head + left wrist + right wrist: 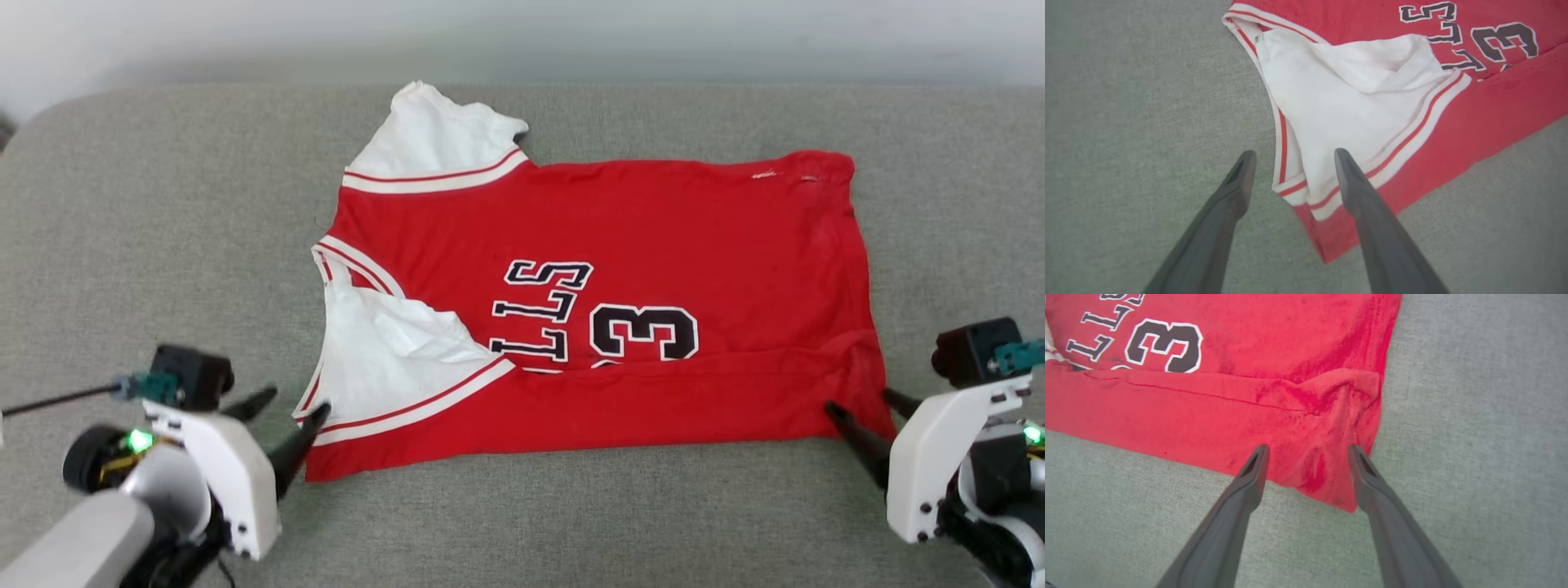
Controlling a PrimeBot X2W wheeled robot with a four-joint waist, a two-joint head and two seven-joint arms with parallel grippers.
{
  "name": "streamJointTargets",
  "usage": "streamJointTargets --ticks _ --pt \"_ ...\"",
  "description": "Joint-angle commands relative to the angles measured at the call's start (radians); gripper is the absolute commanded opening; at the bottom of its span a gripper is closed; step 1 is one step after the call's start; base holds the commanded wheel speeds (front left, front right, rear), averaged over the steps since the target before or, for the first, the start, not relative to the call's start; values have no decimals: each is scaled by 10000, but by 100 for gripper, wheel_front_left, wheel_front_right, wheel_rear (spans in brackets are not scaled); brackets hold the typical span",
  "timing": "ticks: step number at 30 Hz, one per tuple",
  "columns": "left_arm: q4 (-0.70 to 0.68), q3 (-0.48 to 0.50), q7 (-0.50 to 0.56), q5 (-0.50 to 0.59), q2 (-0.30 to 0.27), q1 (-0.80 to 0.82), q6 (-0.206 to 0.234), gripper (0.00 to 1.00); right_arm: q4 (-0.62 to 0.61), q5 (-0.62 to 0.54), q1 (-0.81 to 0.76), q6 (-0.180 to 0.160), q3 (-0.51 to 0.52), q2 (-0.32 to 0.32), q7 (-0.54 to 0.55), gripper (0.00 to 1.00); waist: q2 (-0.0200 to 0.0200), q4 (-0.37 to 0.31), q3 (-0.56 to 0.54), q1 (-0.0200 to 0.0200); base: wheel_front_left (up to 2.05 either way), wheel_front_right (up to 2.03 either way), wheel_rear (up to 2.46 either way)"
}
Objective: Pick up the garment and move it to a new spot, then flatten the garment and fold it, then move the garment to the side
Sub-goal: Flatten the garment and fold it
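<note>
**A:** Where's the shirt (637, 229)?

**B:** Spread sideways across the grey cushion (163, 204), which shows all round it. The collar points to the robot's left and the hem to its right. The shirt's near long edge is doubled up over its front as a red band (653, 408), which covers the lower part of the lettering and comes just under the number 3 (645, 331).

**A:** And the grippers?

**B:** There's one at each near corner of the shirt. The left gripper (299, 399) is at the collar-end corner, with its fingers spread wide on either side of the tip of the white sleeve (384, 359) that lies folded in there. The right gripper (857, 398) is at the hem-end corner, also spread wide, over a puckered bit of red cloth. Neither is pinching anything. I can't tell whether the fingertips touch the fabric.

**A:** Why those two corners?

**B:** I'd guess they're the ends of the fold line. Held there, the long edge can be carried over evenly, and the pucker looks like a pinch mark.

**A:** How far along is it?

**B:** The first lengthwise fold looks done. The far sleeve (433, 139) sticks out past the shirt's far edge, so more folding is needed before the shirt goes to the side.
</note>
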State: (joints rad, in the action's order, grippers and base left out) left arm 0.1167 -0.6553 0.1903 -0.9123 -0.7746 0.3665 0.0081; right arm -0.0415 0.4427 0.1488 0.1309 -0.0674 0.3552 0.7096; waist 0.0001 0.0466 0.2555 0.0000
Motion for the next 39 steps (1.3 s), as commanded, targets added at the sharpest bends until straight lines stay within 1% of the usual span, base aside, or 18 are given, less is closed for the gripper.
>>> streamJointTargets --ticks 1,2,3,5,6,10,14,18,21,22,23,24,26,29,31,34,39 --pt "-267 24 164 -113 -151 -308 151 100 -201 -106 -205 -4 86 -137 135 100 -1 -29 -143 0 0 0 0" --pt "-528 78 253 -240 -228 -450 308 100 -360 -187 -315 -4 184 -234 251 100 -1 -30 -167 0 0 0 0" --pt "-937 82 426 -426 -304 -801 585 100 -652 -369 -531 -4 359 -396 486 100 -1 -29 -183 0 0 0 0" --pt "-1233 21 594 -498 -413 -1058 801 100 -953 -521 -680 -4 511 -561 655 100 -1 -50 -140 0 0 0 0" --pt "-1233 21 594 -498 -413 -1058 801 100 -953 -521 -680 -4 511 -561 655 100 -1 -50 -140 0 0 0 0" --pt "-1456 -38 757 -436 -477 -1240 1167 100 -1473 -742 -908 -4 703 -829 866 100 -1 -181 57 0 0 0 0" --pt "-1320 -90 876 -261 -507 -1284 1550 100 -1937 -738 -1008 -4 809 -984 984 100 -1 -343 289 0 0 0 0" --pt "-1101 -415 1381 -162 -476 -1296 1761 100 -2303 -679 -1065 -4 922 -1032 996 100 -1 -479 507 0 0 0 0" --pt "-984 -681 1780 -296 -268 -1308 1718 100 -2485 -608 -1092 -4 939 -1069 978 100 -1 -538 620 0 0 0 0" --pt "-933 -773 1884 -291 -230 -1308 1663 46 -2510 -473 -1101 -4 929 -1132 967 100 -1 -554 637 0 0 0 0" --pt "-896 -835 1931 -311 -158 -1320 1608 0 -2527 -347 -1092 -4 920 -1173 945 100 -1 -562 645 0 0 0 0" --pt "-861 -879 1984 -350 -95 -1311 1535 0 -2495 -306 -1077 -4 961 -1123 909 100 -1 -557 648 0 0 0 0" --pt "-854 -922 1920 -252 -56 -1207 1476 0 -2355 -539 -1103 -4 953 -809 822 100 -1 -515 614 0 0 0 0" --pt "-1059 -812 1647 -42 -147 -1051 1517 0 -2110 -786 -1041 -4 927 -655 690 100 -1 -455 432 0 0 0 0" --pt "-1361 -688 1505 43 -306 -1047 1579 0 -1859 -936 -947 -4 906 -553 655 100 -1 -422 271 0 0 0 0" --pt "-1918 -543 1413 214 -681 -1066 1730 0 -1472 -1235 -794 -4 899 -588 715 100 -1 -356 71 0 0 0 0" --pt "-3066 -318 1356 391 -1112 -1088 1999 0 -681 -1473 -376 -4 918 -938 975 100 -1 -201 -52 0 0 0 0"
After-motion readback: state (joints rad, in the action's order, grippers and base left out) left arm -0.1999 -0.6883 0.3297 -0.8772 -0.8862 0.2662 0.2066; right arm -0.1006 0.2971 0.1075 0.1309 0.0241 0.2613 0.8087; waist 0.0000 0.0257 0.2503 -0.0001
